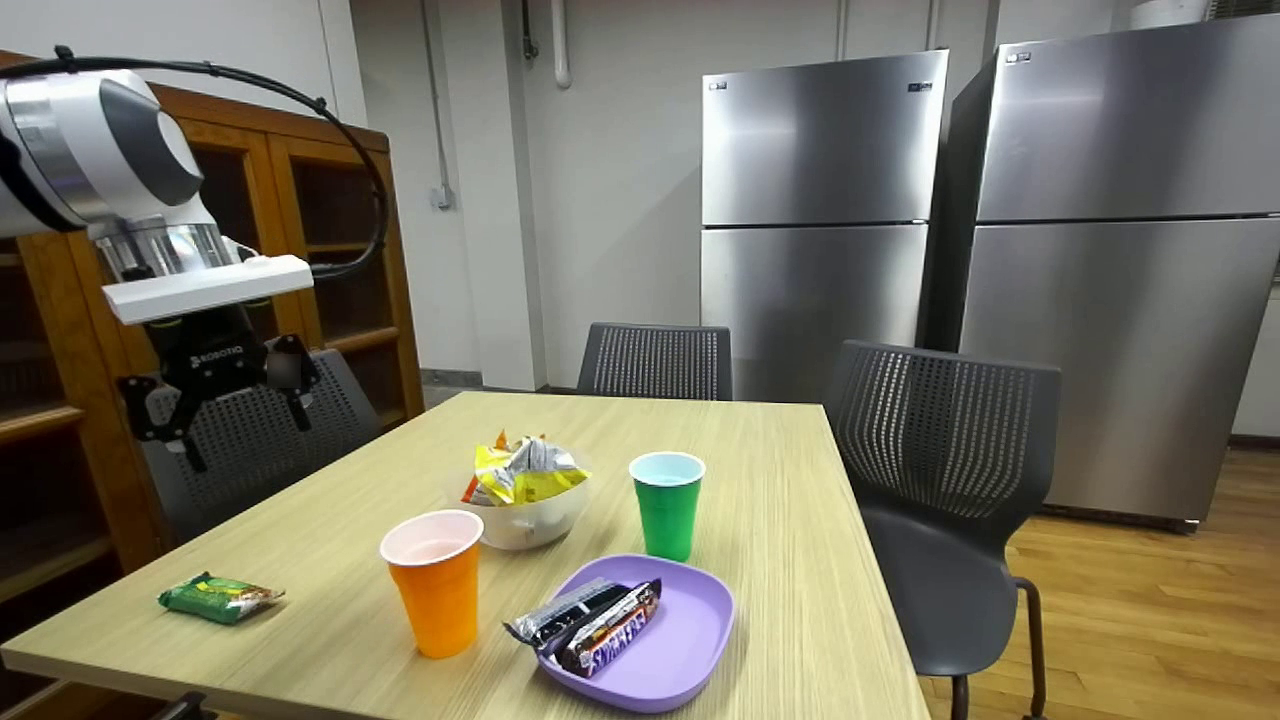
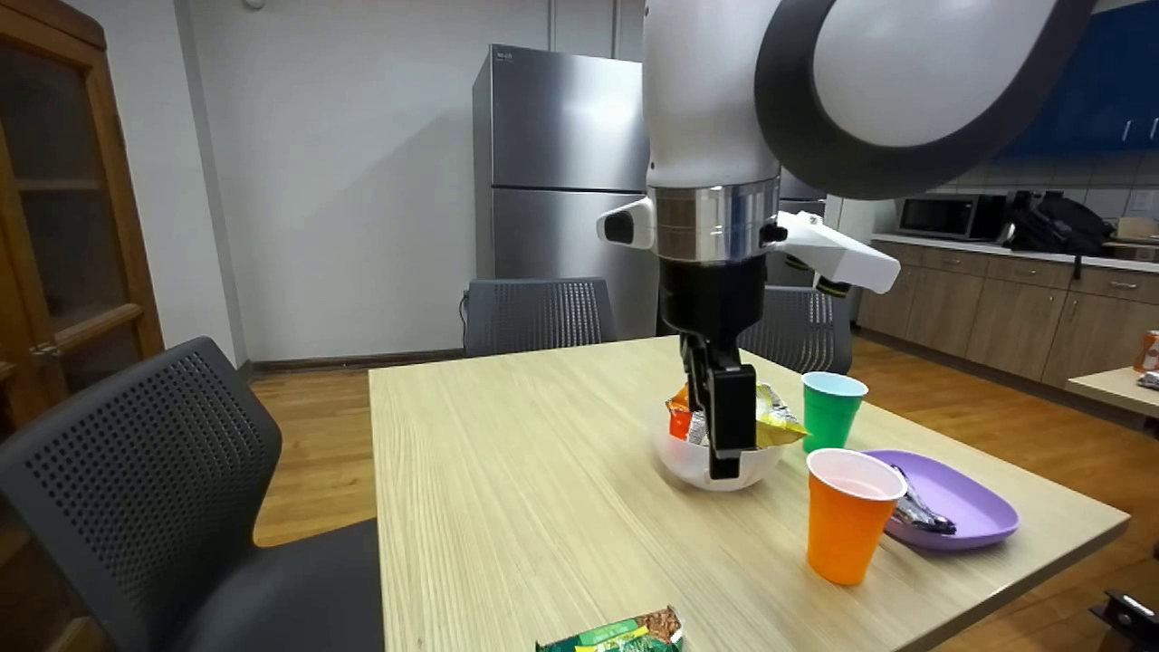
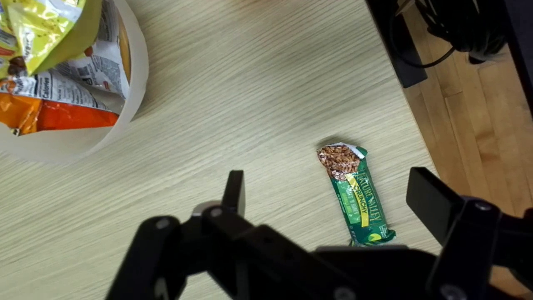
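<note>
Green snack bar (image 3: 361, 204) lies right there on the table (image 3: 216, 137), and up above hangs the pincer (image 3: 329, 189), jaws spread wide, nothing in its hold

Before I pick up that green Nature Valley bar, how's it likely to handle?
The bar is labelled crunchy, so it may crumble if squeezed hard. Its wrapper looks glossy and could be slippery. Lying flat on the table, it would probably slide rather than roll when pushed.
</note>
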Available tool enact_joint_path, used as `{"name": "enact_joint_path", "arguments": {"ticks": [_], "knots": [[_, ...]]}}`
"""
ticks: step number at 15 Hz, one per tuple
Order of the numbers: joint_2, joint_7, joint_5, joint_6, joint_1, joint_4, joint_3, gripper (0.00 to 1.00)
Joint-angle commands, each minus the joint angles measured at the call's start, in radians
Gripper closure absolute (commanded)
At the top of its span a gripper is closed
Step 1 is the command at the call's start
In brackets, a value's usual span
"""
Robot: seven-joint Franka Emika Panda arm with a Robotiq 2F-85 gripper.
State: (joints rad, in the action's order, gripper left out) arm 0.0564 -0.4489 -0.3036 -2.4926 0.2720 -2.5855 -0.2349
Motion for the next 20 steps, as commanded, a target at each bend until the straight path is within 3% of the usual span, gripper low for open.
{"name": "enact_joint_path", "arguments": {"ticks": [1,20], "knots": [[-0.039,0.002,-0.052,-0.039,0.005,0.026,-0.018,0.0],[-0.263,-0.008,-0.175,-0.168,0.029,0.106,-0.044,0.0]]}}
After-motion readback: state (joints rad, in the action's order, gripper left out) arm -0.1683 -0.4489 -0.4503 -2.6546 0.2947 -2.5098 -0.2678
